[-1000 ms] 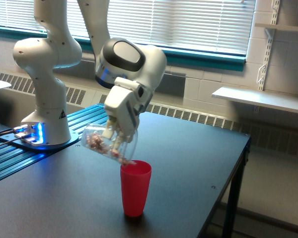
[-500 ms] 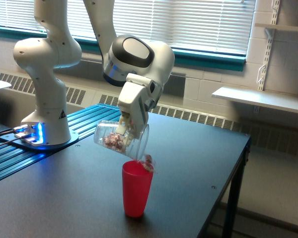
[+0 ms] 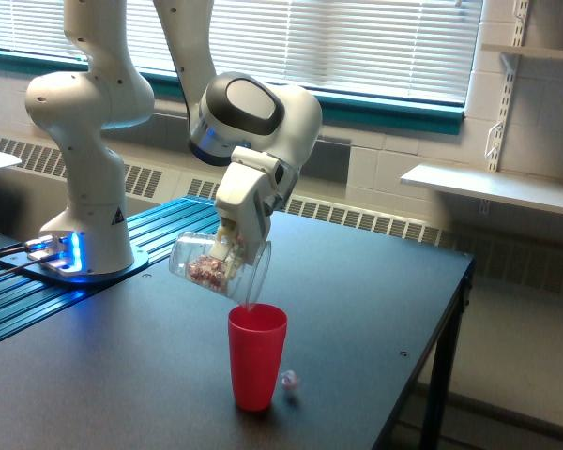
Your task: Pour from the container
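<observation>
Holding the clear cup (image 3: pixel 218 265) tight, the gripper (image 3: pixel 229 251) is closed on its side wall. The clear cup is tipped far over, almost lying flat in the air. Its open mouth points down toward the exterior view's right, and its bottom points to the exterior view's left. The low edge of the mouth hangs just above the red cup (image 3: pixel 256 355), close to the rim but not touching it.

Small pinkish-brown pieces (image 3: pixel 205 270) sit inside the clear cup, bunched near its lower side, in the half nearer the bottom.

The red cup stands upright on the dark bench (image 3: pixel 94 375), right under the clear cup's mouth. You cannot see down into the red cup from here.

One small pale piece (image 3: pixel 288 380) lies on the bench just beside the red cup, on the exterior view's right of it. It is outside the red cup.

The white arm (image 3: pixel 258 117) bends down over the bench from above. Its base (image 3: pixel 83 234) stands at the exterior view's left, on a blue ribbed plate (image 3: pixel 164 220), with a blue light glowing low down. Behind are window blinds (image 3: pixel 357 37) and a white shelf (image 3: pixel 493 187) on the wall.
</observation>
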